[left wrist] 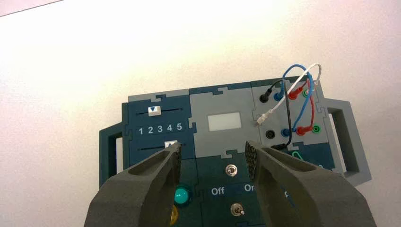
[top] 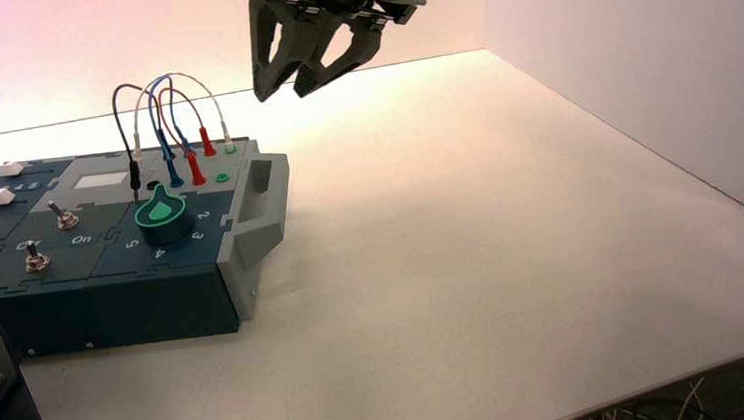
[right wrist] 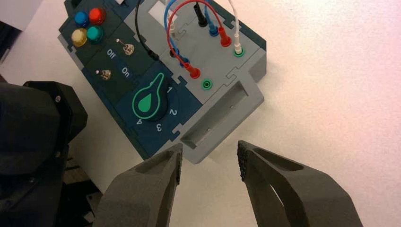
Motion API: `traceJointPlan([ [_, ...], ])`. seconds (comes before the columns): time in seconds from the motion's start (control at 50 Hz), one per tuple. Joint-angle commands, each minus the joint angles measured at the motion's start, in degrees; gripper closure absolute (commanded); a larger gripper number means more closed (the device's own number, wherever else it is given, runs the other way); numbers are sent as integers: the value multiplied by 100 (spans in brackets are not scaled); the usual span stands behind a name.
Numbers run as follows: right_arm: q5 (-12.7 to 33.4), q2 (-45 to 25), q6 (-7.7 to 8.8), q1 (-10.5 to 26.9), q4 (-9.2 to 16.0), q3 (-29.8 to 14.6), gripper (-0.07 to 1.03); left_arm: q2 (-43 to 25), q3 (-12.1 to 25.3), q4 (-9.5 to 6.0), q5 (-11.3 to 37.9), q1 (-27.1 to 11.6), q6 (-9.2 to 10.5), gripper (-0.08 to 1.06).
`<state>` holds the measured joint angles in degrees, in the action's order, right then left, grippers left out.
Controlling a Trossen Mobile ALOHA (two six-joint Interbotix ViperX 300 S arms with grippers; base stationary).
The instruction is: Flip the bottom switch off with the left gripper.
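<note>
Bottom switch (top: 38, 261) sits at seven o'clock from its twin switch (top: 66, 221) in the high view. Left gripper (left wrist: 213, 151) hangs above the box (top: 125, 312), released and empty; right gripper (top: 282, 95) idles near the top of the high view.

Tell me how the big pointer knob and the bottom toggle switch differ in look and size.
The knob is broad and dark with a green outline; the bottom switch is bare silver metal.
The knob is far larger than the switch.
The knob has a teardrop shape with a pointed end, while the switch is a thin lever rising from a round nut.
Both sit on dark panels of the box.
</note>
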<state>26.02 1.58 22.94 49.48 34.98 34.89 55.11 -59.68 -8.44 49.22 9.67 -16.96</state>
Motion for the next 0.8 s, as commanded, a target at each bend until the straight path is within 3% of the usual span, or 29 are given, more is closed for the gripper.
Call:
traceJointPlan([
  [0.02, -9, 9, -9, 123, 35, -264, 36, -26, 79, 0, -26, -26, 9, 27],
  [0.08, 62, -26, -9, 141, 44, -334, 43, -26, 79, 0, -26, -18, 9, 27],
  [0.24, 290, -167, -9, 141, 44, -536, 82, -35, 70, 9, -26, -18, 9, 27],
  [0.48, 325, -334, -9, 141, 211, -668, 84, -35, 53, 9, -26, -26, 0, 27],
  [0.64, 396, -536, -9, 141, 396, -694, 98, -44, 53, 9, -26, -26, 18, 27],
  [0.8, 466, -773, -9, 149, 501, -782, 98, -26, 53, 0, -18, -18, 18, 27],
])
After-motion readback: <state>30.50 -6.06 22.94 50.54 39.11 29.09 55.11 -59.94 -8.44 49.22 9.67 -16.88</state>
